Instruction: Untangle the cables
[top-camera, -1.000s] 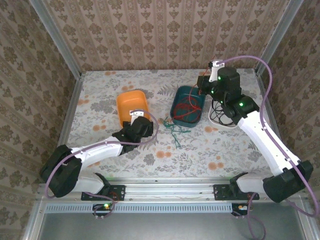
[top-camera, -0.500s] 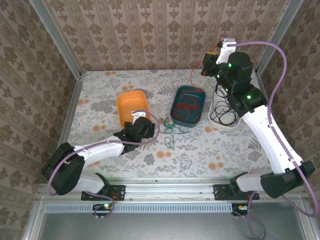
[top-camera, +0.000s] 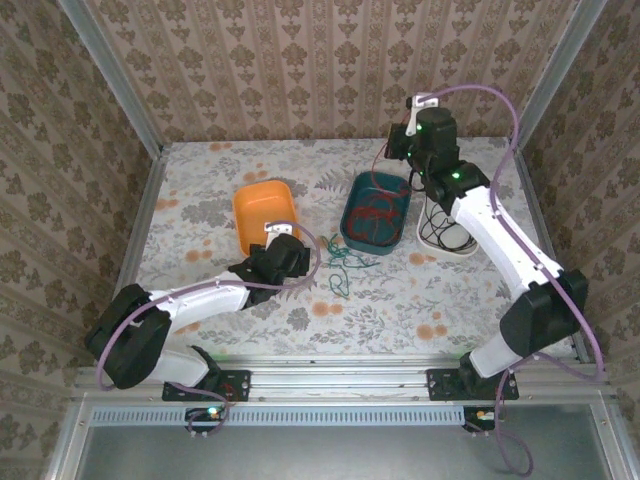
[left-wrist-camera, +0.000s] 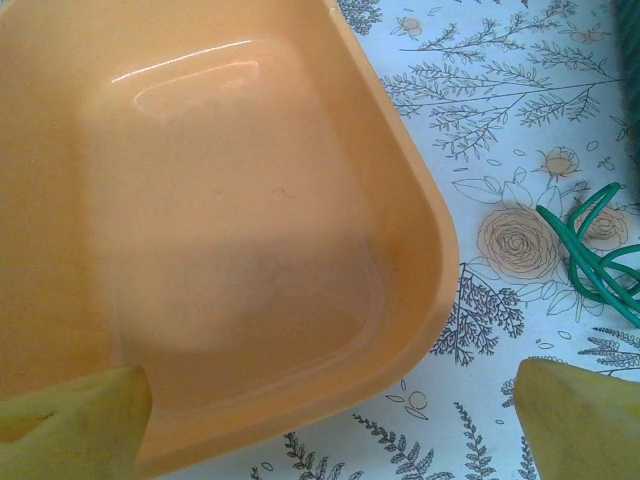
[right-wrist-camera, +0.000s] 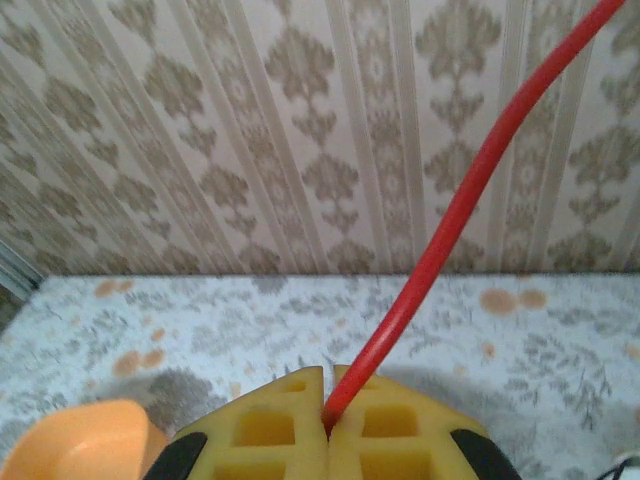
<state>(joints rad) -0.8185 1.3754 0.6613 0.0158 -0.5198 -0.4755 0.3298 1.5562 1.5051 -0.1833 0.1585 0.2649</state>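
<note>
Nearest to the arm bases, the left gripper lies low over the counter, its two yellow fingers apart and holding nothing. It stands at the near rim of the orange tray, which has nothing inside. The green cable lies loose on the counter just to the right of this tray, between it and the teal tray, and it touches neither gripper.

Farther back, the teal tray holds a knot of red cables. To its right, the white tray holds the black cables.

At the far side, the right gripper is raised high above the teal tray, near the back wall. Its pads are pressed together on one red cable, which hangs from them down into the knot.

The step in hand seems to be drawing this one strand free. To do it well, I think the pull should be slow and steady, upward and away from the tray, and should stop if other loops rise with the strand. The left gripper is well apart from the knot, so it cannot hold the knot down from there.
</note>
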